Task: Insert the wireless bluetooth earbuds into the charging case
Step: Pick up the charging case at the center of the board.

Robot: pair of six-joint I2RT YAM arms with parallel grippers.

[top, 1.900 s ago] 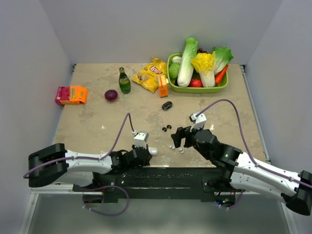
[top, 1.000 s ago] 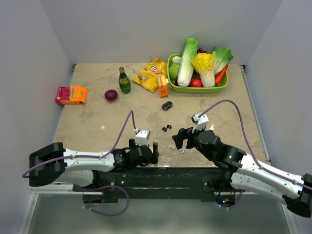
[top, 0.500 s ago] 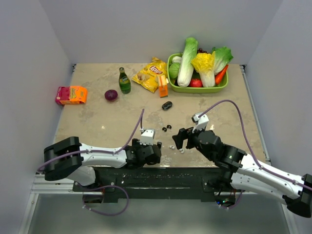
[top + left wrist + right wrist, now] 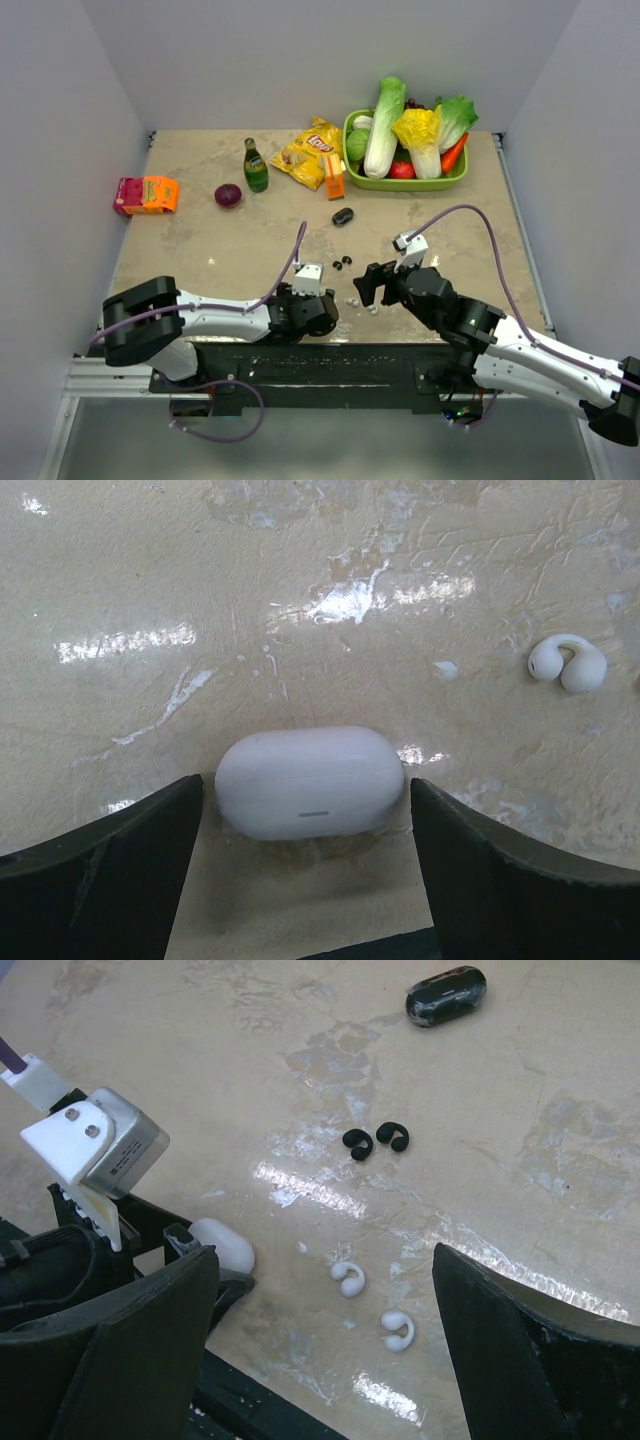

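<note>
A shut white charging case (image 4: 310,782) lies on the table between the fingers of my left gripper (image 4: 305,785), which is open, with a thin gap on each side. In the top view that gripper (image 4: 321,316) covers the case. Two white earbuds (image 4: 349,1279) (image 4: 398,1330) lie just right of the case; one white earbud (image 4: 567,663) also shows in the left wrist view. Two black earbuds (image 4: 357,1143) (image 4: 393,1137) sit farther back, and a black charging case (image 4: 446,994) lies beyond them. My right gripper (image 4: 322,1260) hangs open above the white earbuds (image 4: 352,300), holding nothing.
A green basket (image 4: 404,183) of vegetables stands at the back right, with a chip bag (image 4: 310,152) and orange packet (image 4: 334,178) beside it. A green bottle (image 4: 256,167), a red onion (image 4: 228,195) and an orange-pink box (image 4: 146,195) stand at the back left.
My left arm has swung right, opening its jaws wide and bringing them around the white case. The right arm has barely moved.
</note>
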